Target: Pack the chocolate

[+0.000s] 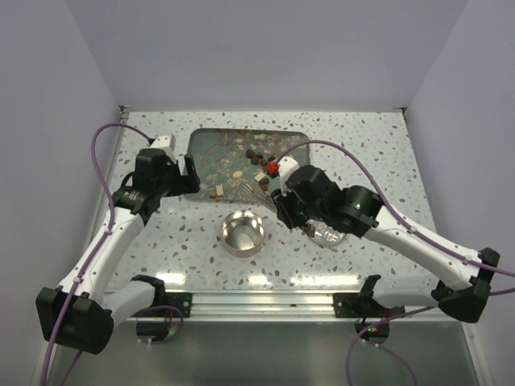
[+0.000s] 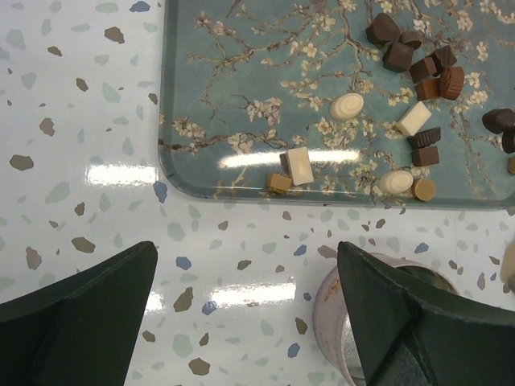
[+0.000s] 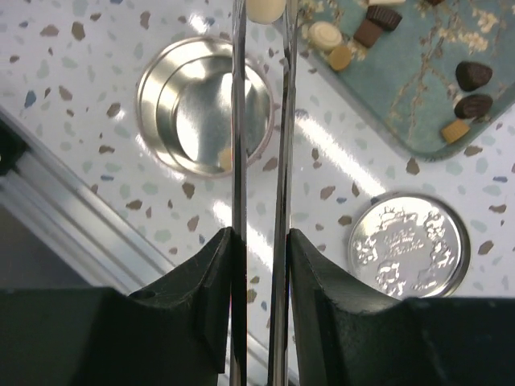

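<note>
While a cream-white chocolate piece [image 3: 265, 8] is pinched at the tips of the slim metal tongs [image 3: 238, 121], the right jaws are seen clamped on the tong blades. The tips are over the white speckled table [image 2: 80, 121], between the blossom-patterned blue-green tray [image 2: 173, 173] and the open round silver tin [image 3: 161, 88]. Step judged: carry and drop into the tin, where one tan piece appears to lie. Squeeze to be kept steady until the tips are centred over the tin mouth, then eased low, so the piece is not bounced off the rim. Other chocolate [image 2: 418, 68], dark, tan and cream, is scattered on the tray. Left jaws are wide apart and empty, well above the table, one finger over the tin's rim; room between the arms is judged narrow. The embossed silver lid [image 3: 410, 253] lies apart to the right, off the path.
</note>
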`<state>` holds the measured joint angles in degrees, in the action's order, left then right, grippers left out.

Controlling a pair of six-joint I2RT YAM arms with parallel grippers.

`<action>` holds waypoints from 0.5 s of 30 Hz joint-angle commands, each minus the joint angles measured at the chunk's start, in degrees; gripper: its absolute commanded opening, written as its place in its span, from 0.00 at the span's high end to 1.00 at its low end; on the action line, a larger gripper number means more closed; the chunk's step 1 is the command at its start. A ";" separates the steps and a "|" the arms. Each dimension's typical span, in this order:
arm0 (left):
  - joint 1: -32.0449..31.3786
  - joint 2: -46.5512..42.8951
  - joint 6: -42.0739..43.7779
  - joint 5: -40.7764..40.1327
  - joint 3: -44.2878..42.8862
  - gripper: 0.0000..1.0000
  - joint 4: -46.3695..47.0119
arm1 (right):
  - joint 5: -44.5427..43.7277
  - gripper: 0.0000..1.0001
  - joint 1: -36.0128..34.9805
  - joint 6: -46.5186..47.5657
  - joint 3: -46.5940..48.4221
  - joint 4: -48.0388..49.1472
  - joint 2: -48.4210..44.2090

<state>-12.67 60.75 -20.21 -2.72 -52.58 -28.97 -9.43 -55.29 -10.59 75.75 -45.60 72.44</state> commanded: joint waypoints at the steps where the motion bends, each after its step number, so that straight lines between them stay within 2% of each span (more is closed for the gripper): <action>1: 0.01 0.24 -0.01 0.96 0.81 0.00 4.10 | 0.11 0.69 -2.45 -5.83 -3.66 -7.03 -6.33; 8: 0.01 0.42 -0.27 0.88 1.60 0.00 4.63 | -0.76 0.69 -8.95 -11.82 -7.27 -11.17 -11.80; 12: 0.01 0.68 -0.27 1.05 1.60 0.00 4.54 | -0.59 0.69 -11.33 -12.17 -7.81 -9.51 -10.40; 15: 0.01 0.68 -0.18 1.05 1.69 0.00 4.36 | -1.03 0.64 -11.77 -12.61 -7.46 -8.19 -9.25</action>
<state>-12.67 61.30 -20.40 -2.13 -50.98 -27.20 -9.50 -66.61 -21.19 67.79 -56.07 62.65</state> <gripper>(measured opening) 0.997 0.348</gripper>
